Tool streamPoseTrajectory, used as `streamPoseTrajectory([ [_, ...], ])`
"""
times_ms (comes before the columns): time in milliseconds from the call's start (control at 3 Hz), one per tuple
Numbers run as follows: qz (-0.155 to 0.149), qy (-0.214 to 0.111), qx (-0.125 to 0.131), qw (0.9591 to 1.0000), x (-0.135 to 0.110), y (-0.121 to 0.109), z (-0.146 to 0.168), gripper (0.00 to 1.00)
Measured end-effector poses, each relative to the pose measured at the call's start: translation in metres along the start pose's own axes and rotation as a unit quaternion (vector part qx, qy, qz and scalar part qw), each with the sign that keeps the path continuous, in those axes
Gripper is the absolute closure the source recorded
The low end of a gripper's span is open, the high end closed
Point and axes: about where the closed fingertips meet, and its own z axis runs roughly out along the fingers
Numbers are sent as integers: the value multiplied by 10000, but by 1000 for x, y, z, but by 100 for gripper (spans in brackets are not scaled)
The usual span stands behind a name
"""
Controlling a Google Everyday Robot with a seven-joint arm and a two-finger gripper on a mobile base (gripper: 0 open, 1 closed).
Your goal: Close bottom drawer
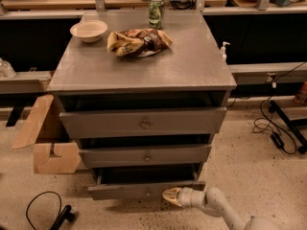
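The bottom drawer (124, 190) is the lowest grey front of the cabinet, with a small round metal knob, and it stands pulled out, its dark inside showing above the front. My gripper (169, 195) reaches in from the lower right on a white arm. Its yellowish tip is right against the drawer front, to the right of the knob. The middle drawer (146, 155) and the top drawer (144, 122) above it also stand slightly out.
On the cabinet top (192, 66) are a white bowl (88, 30), a crumpled snack bag (138, 42) and a green can (156, 12). An open cardboard box (48, 143) lies on the floor at left. Black cables (45, 213) lie at lower left, more cables and a stand at right.
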Motion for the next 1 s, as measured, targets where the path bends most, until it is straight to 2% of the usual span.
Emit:
streamPoseTrajectory([
  [667, -8, -36, -52, 10000, 3, -9, 8, 100],
  [1000, -42, -55, -17, 10000, 2, -28, 11, 100],
])
